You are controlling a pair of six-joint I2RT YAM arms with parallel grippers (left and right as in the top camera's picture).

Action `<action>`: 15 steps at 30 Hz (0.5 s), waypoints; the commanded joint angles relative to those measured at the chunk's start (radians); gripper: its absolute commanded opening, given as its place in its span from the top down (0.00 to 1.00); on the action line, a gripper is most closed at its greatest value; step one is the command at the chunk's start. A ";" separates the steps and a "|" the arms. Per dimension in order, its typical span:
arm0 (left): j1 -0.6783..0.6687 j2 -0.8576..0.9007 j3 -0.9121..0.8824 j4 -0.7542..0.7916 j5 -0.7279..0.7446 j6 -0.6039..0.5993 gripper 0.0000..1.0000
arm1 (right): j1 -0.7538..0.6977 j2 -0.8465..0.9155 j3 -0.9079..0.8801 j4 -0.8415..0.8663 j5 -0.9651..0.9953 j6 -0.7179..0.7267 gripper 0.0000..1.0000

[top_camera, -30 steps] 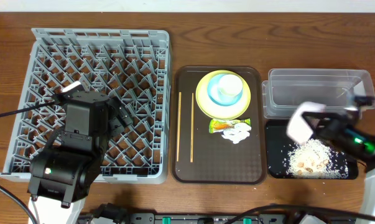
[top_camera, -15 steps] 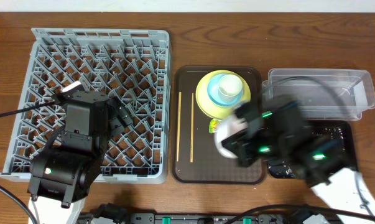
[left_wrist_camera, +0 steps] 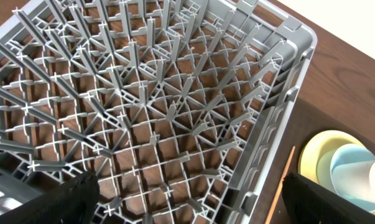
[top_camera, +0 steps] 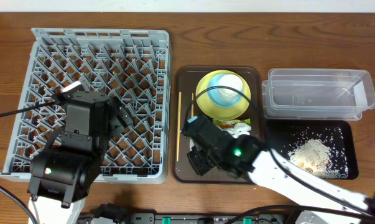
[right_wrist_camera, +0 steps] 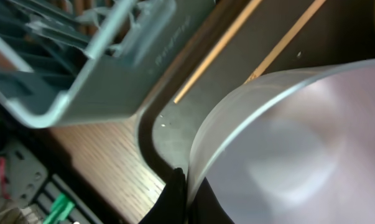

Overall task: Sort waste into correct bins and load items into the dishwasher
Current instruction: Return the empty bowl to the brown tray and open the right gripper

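Right claw (right_wrist_camera: 182, 190) clenched on white bowl (right_wrist_camera: 287, 143) rim over brown tray (top_camera: 185, 112), bottom centre; left claw (left_wrist_camera: 193, 199) released above grey rack (top_camera: 100, 50).

Left gripper (left_wrist_camera: 196, 196) gaping wide above the dish rack (top_camera: 100, 32), right gripper (right_wrist_camera: 178, 190) hanging just right of the rack, jaws pinching the white bowl (right_wrist_camera: 287, 143) by its rim.

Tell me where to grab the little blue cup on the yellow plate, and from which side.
Grip the cup by its rim, one finger inside and one outside, coming straight down from above. It appears to stand upright, mouth up, in the middle of the yellow plate. The plate's raised edge rings the cup's base, so a low sideways approach looks awkward.
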 commanded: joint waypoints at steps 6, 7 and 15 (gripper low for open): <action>0.006 0.002 0.014 -0.002 -0.001 0.003 0.05 | 0.015 0.121 0.011 0.031 -0.026 0.013 0.98; 0.006 0.002 0.014 -0.002 -0.001 0.003 0.05 | 0.015 0.121 0.011 0.031 -0.032 0.013 0.98; 0.006 0.002 0.014 -0.002 -0.001 0.003 0.05 | 0.012 0.109 0.013 -0.002 -0.043 0.012 0.53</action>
